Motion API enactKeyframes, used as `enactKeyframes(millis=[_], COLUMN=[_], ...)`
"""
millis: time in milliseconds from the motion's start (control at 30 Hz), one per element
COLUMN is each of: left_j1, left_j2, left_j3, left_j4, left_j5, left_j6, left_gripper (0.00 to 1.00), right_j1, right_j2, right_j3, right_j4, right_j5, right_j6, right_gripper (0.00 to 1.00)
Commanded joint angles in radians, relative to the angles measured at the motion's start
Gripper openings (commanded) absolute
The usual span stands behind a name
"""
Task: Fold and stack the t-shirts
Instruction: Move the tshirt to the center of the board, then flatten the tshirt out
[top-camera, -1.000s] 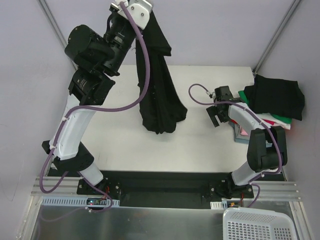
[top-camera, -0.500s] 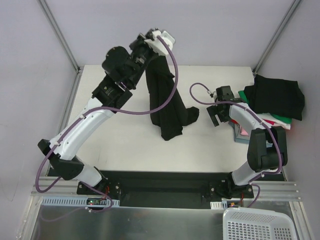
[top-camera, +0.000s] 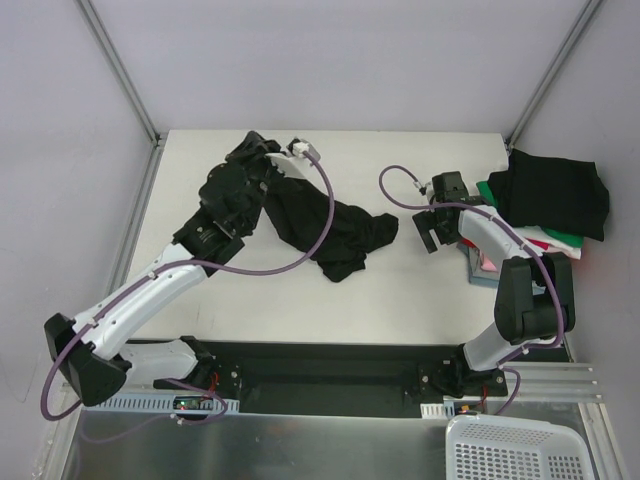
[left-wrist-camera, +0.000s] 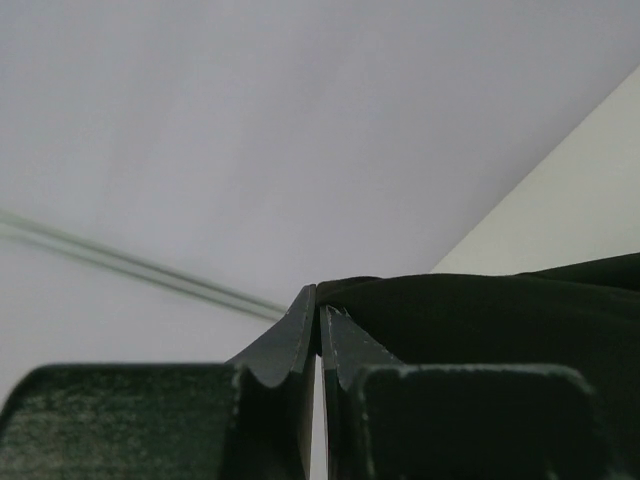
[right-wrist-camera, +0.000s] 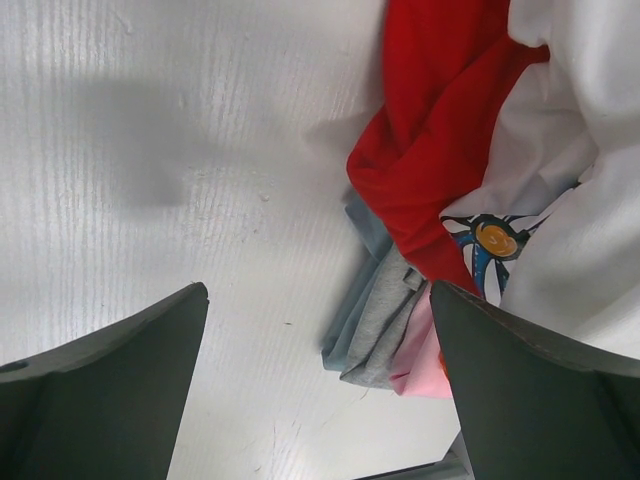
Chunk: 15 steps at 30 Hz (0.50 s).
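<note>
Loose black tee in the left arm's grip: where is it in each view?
Top external: loose black tee heaped centre-left on the table.
Left wrist: lower right, pinched in the shut left hand.
Right wrist: not in it; only the stacked tees show.
Shared landmark: the white table, also at and.

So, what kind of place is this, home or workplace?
Probably a robotics lab cell, not a home: a white table enclosed by plain grey panels on metal posts, with a left arm and right arm bolted to a black rail.
</note>
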Motion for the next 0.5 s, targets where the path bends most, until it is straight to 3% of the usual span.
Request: enactKeyframes(millis=[0,300,467], left_j1=[0.002,-0.001,-0.003], left_j2=[-0.089,-0.154,-0.120], left_j3=[-0.093,-0.356,-0.396], left_j4=[0.075,0.004,-0.033], left_j5=[-0.120,-0.181,-0.178], left_j6=[0.114,0.080,-0.001], left_gripper=[0.00,0.00,0.00], right_j1=[-0.003,0.043,0.098], right_j2=[-0.023,0.095,0.217], right_j3=[0.040,0.297,0.438], right_j4=[-0.011,-0.091,-0.129], right_j5=[-0.021,-0.049,-0.049], right_j6=[0.018,0.016,-0.002], right_gripper=[0.98,0.98,0.99])
